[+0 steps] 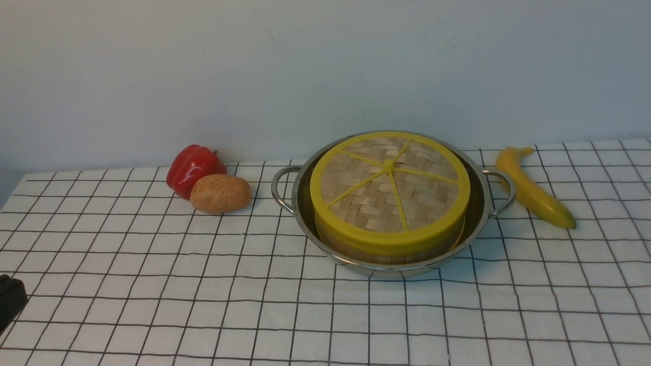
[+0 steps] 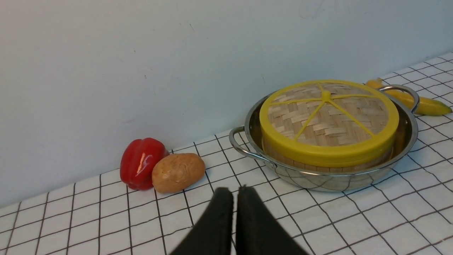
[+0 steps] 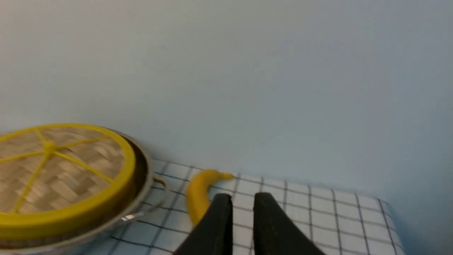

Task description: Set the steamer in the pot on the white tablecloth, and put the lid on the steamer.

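Inside steel pot [image 1: 407,271], bamboo steamer [image 1: 391,251] under yellow-rimmed woven lid [image 1: 356,195].

Shows just a dark bit of the left arm [image 1: 10,302] at the front view's lower left edge. Holds the left gripper [image 2: 236,191] barely open and the right gripper [image 3: 243,198] parted wider.

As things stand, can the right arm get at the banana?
Probably yes: the banana lies on the pot's right, nothing on top; only the pot's handle crowds its near side.
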Available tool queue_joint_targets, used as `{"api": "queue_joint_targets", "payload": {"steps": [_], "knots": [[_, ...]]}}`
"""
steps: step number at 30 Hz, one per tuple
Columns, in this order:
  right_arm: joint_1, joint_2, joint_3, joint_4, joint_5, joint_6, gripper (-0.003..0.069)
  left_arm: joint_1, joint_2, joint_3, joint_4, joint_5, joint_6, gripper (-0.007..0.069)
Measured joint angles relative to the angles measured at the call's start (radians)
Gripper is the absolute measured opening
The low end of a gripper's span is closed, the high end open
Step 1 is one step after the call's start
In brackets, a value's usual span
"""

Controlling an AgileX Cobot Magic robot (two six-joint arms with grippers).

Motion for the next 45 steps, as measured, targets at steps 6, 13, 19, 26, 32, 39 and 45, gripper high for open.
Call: {"api": "queue_joint_targets", "payload": {"steps": [6,13,19,26,32,39,45], "knots": [[-0.110,-0.157,0.197,0.073,-0.137,0.027,0.0146,0.000,0.000,0.000,0.000,-0.001,0.000,0.0023],[-0.118,-0.280,0.358,0.124,-0.252,0.029,0.0164,0.000,0.000,0.000,0.000,-0.001,0.000,0.0044],[-0.118,-0.319,0.447,0.126,-0.260,0.028,0.0176,0.000,0.000,0.000,0.000,-0.001,0.000,0.0055],[-0.118,-0.374,0.468,0.145,-0.260,0.031,0.0192,0.000,0.000,0.000,0.000,-0.001,0.000,0.0065],[-0.118,-0.376,0.468,0.143,-0.235,0.031,0.0205,0.000,0.000,0.000,0.000,-0.001,0.000,0.0076],[-0.118,-0.376,0.468,0.146,-0.217,0.033,0.0227,0.000,0.000,0.000,0.000,-0.002,0.000,0.0097],[-0.118,-0.376,0.468,0.146,-0.215,0.050,0.0238,0.000,0.000,0.000,0.000,-0.003,0.000,0.0108]]}}
